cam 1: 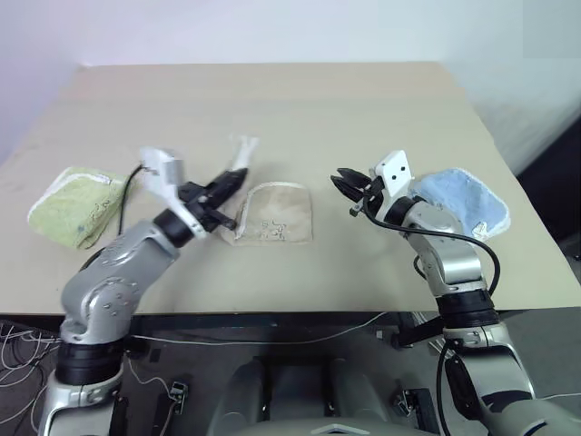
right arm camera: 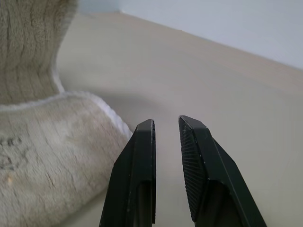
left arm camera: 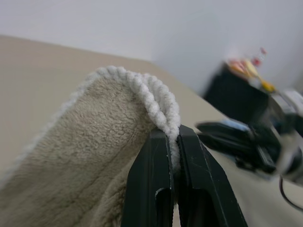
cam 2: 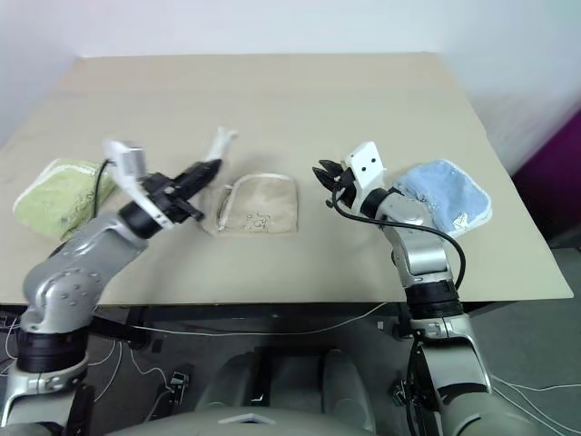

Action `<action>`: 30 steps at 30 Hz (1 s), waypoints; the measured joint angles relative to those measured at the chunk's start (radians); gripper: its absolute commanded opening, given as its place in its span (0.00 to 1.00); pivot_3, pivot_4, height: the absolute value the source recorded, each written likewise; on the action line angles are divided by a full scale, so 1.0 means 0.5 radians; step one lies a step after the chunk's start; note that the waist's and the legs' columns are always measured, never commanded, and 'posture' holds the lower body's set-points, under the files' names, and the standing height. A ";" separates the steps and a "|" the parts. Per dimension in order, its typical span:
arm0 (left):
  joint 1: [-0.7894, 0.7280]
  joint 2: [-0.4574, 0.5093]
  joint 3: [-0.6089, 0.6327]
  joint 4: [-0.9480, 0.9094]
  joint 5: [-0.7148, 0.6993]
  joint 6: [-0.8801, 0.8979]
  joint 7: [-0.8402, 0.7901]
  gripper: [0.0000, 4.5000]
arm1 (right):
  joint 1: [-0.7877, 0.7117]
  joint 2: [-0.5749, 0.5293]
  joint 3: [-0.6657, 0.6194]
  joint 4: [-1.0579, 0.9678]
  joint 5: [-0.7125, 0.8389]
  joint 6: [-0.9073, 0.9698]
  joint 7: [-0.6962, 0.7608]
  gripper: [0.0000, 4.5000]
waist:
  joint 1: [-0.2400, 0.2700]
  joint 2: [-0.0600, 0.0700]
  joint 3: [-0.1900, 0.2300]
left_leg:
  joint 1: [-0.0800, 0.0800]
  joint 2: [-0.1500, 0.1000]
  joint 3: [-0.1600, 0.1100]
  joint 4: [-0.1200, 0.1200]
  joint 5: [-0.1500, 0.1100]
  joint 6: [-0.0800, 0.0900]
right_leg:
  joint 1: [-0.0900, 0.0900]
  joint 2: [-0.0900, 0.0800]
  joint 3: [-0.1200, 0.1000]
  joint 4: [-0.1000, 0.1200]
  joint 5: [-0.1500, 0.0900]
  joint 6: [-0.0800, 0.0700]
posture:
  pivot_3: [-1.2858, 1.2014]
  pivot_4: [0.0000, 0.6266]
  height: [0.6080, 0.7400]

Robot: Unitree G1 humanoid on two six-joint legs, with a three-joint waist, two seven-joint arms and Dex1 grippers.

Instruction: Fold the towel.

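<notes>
At table centre, the soft, light beige terry-cloth towel [cam 1: 272, 214] is only partly folded, its left part held up in the air; the left gripper [cam 1: 238, 173] pinches its white corded hem [left arm camera: 158, 106] at eleven o'clock, the firmest hold. The right gripper [cam 1: 346, 184] hovers slightly apart at three o'clock, empty.
</notes>
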 measured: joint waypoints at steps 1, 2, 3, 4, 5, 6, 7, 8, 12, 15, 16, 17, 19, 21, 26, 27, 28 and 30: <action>-0.035 -0.004 -0.101 0.005 0.102 -0.001 -0.033 0.01 | 0.013 -0.001 -0.002 -0.011 0.000 0.007 -0.009 0.19 | 0.001 0.000 0.000 | 0.000 0.000 0.000 0.000 0.000 0.000 | 0.000 0.000 0.000 0.000 0.000 0.000 | 0.52 0.24 1.00; -0.056 -0.006 -0.202 0.013 0.207 -0.006 -0.069 0.01 | 0.025 -0.002 -0.004 -0.028 0.000 0.015 -0.018 0.19 | -0.001 0.000 0.000 | 0.000 0.000 0.001 0.000 0.000 0.000 | 0.000 0.000 0.001 0.000 0.000 0.000 | 0.52 0.24 1.00; -0.078 -0.006 -0.288 0.036 0.295 -0.008 -0.098 0.01 | 0.034 -0.005 -0.009 -0.046 0.000 0.021 -0.028 0.19 | 0.000 0.001 0.001 | 0.000 0.000 0.001 0.000 0.000 0.000 | 0.000 0.000 0.001 0.000 0.000 0.000 | 0.52 0.24 1.00; -0.097 -0.006 -0.378 0.069 0.395 -0.008 -0.125 0.01 | 0.042 -0.009 -0.013 -0.069 0.000 0.027 -0.039 0.19 | 0.000 0.001 0.001 | 0.000 0.000 0.001 0.000 0.000 0.000 | -0.001 0.001 0.001 0.000 0.000 0.000 | 0.52 0.24 1.00; -0.105 -0.008 -0.442 0.099 0.473 -0.008 -0.139 0.01 | 0.049 -0.015 -0.017 -0.090 0.001 0.033 -0.047 0.19 | -0.001 0.001 0.001 | 0.000 0.000 0.001 0.000 0.000 0.000 | -0.001 0.001 0.001 0.000 0.000 0.000 | 0.52 0.24 1.00; -0.118 -0.012 -0.512 0.153 0.571 -0.007 -0.156 0.01 | 0.066 -0.027 -0.026 -0.123 0.001 0.039 -0.056 0.19 | 0.000 0.001 0.001 | 0.000 0.000 0.001 0.000 0.000 0.000 | -0.001 0.001 0.001 0.000 0.000 0.000 | 0.52 0.24 1.00; -0.128 -0.019 -0.555 0.200 0.636 -0.006 -0.165 0.01 | 0.080 -0.032 -0.036 -0.143 0.001 0.042 -0.063 0.19 | 0.000 0.001 0.001 | 0.000 0.000 0.001 0.000 0.000 0.000 | -0.001 0.001 0.001 0.000 0.000 0.000 | 0.52 0.24 1.00; -0.132 -0.031 -0.580 0.245 0.702 -0.004 -0.171 0.01 | 0.092 -0.035 -0.044 -0.160 0.002 0.049 -0.070 0.19 | 0.000 0.001 0.001 | 0.000 0.000 0.001 0.000 0.000 0.000 | -0.001 0.001 0.001 0.000 0.000 0.000 | 0.52 0.24 1.00; -0.151 -0.092 -0.589 0.297 0.816 0.014 -0.212 0.01 | 0.121 -0.038 -0.047 -0.201 0.002 0.081 -0.086 0.19 | 0.002 0.002 0.001 | -0.002 0.000 0.001 0.001 0.000 0.001 | -0.001 0.000 0.001 0.000 0.000 0.000 | 0.52 0.24 1.00; -0.151 -0.159 -0.563 0.301 0.817 0.048 -0.258 0.15 | 0.127 -0.038 -0.047 -0.227 0.002 0.088 -0.095 0.19 | 0.002 0.001 0.001 | -0.002 0.000 0.000 0.002 0.000 0.000 | -0.001 0.000 0.000 0.000 0.000 0.001 | 0.52 0.24 1.00; -0.151 -0.178 -0.544 0.301 0.811 0.063 -0.266 0.23 | 0.127 -0.038 -0.047 -0.228 0.002 0.091 -0.097 0.19 | 0.003 0.001 0.001 | -0.002 0.000 0.000 0.002 0.000 0.001 | -0.001 -0.001 0.000 0.000 0.000 0.001 | 0.52 0.24 1.00; -0.148 -0.195 -0.514 0.300 0.790 0.081 -0.278 0.30 | 0.127 -0.038 -0.047 -0.228 0.002 0.093 -0.097 0.19 | 0.002 0.001 0.001 | -0.002 0.000 0.000 0.002 0.000 0.000 | -0.001 -0.001 0.000 0.000 0.000 0.001 | 0.52 0.24 1.00; -0.137 -0.234 -0.436 0.294 0.732 0.111 -0.298 0.45 | 0.126 -0.038 -0.046 -0.228 0.002 0.095 -0.097 0.19 | 0.002 0.001 0.001 | -0.002 0.000 0.000 0.002 0.000 0.000 | -0.001 -0.001 0.000 0.000 0.000 0.001 | 0.52 0.24 1.00; -0.117 -0.262 -0.368 0.270 0.677 0.139 -0.312 0.59 | 0.126 -0.037 -0.044 -0.228 0.002 0.095 -0.097 0.19 | 0.002 0.001 0.001 | -0.002 0.000 0.000 0.002 0.000 0.000 | -0.001 -0.001 0.000 0.000 0.000 0.001 | 0.52 0.24 1.00; -0.063 -0.270 -0.241 0.190 0.605 0.193 -0.322 0.98 | 0.115 -0.031 -0.034 -0.228 0.005 0.097 -0.084 0.10 | 0.002 0.001 0.001 | -0.002 0.000 0.000 0.002 0.000 0.000 | -0.001 -0.001 0.000 0.000 0.000 0.001 | 0.52 0.24 1.00; -0.053 -0.275 -0.198 0.181 0.598 0.191 -0.303 1.00 | 0.106 -0.031 -0.034 -0.228 0.021 0.104 -0.069 0.05 | 0.002 0.001 0.001 | -0.002 0.000 0.000 0.002 0.000 0.000 | -0.001 -0.001 0.000 0.000 0.000 0.001 | 0.52 0.24 1.00; -0.046 -0.295 -0.140 0.179 0.595 0.181 -0.281 1.00 | 0.098 -0.032 -0.034 -0.230 0.040 0.117 -0.049 0.01 | 0.002 0.001 0.001 | -0.002 0.000 0.000 0.002 0.000 0.000 | -0.001 -0.001 0.000 0.001 0.000 0.001 | 0.52 0.24 1.00; -0.045 -0.333 -0.014 0.182 0.590 0.143 -0.231 1.00 | 0.095 -0.030 -0.033 -0.252 0.066 0.147 -0.019 0.01 | 0.002 0.001 0.001 | -0.002 0.000 -0.001 0.002 0.000 0.000 | -0.001 -0.001 0.000 0.000 0.000 0.001 | 0.52 0.24 1.00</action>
